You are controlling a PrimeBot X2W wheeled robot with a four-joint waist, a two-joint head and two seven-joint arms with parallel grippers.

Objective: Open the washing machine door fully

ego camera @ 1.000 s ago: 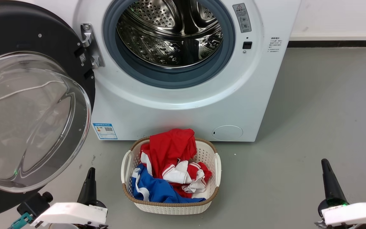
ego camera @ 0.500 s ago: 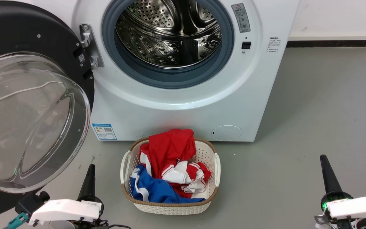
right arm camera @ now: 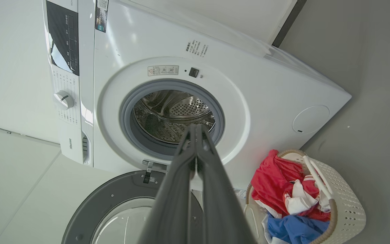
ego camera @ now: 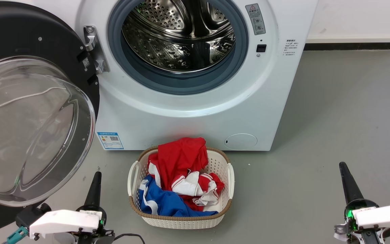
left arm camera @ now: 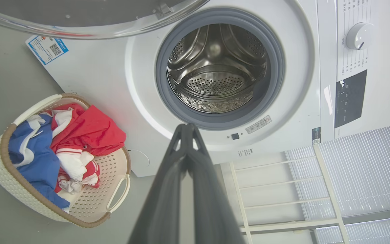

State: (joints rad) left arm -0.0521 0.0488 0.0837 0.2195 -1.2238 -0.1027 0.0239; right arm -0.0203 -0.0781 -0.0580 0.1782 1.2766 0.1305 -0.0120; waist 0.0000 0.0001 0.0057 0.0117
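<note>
The washing machine door (ego camera: 29, 112) is a black disc with a clear bulging glass bowl. It stands swung wide to the left on its hinge (ego camera: 92, 51), and the steel drum (ego camera: 178, 37) lies open behind it. In the right wrist view the door (right arm camera: 113, 206) hangs below the drum opening. Its glass rim (left arm camera: 90, 23) crosses the top of the left wrist view. My left gripper (ego camera: 95, 183) sits low on the left, shut and holding nothing, just right of the door's lower edge and apart from it. My right gripper (ego camera: 345, 178) is low on the right, shut and empty.
A white laundry basket (ego camera: 230, 179) with red, white and blue clothes stands on the grey floor in front of the machine, between my two grippers. A white wall and dark skirting (ego camera: 350, 45) run behind on the right.
Both grippers have shifted slightly upward in the head view, and the picture as a whole has drifted a little left. The door and basket stand as before.
</note>
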